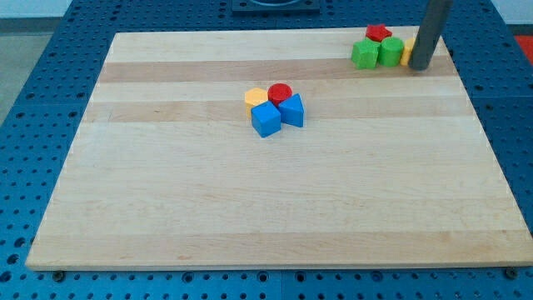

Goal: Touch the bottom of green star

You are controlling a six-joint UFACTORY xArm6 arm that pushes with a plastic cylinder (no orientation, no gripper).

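Two green blocks sit side by side near the view's top right. The left one has a jagged outline like a star; the right one looks round. A red block sits just above them. A yellow block to their right is mostly hidden by my dark rod. My tip rests on the board just right of this group, touching or nearly touching the yellow block, and about a block's width from the right green block.
The wooden board lies on a blue perforated table. Near the board's middle is a tight cluster: a yellow block, a red round block, a blue cube and another blue block.
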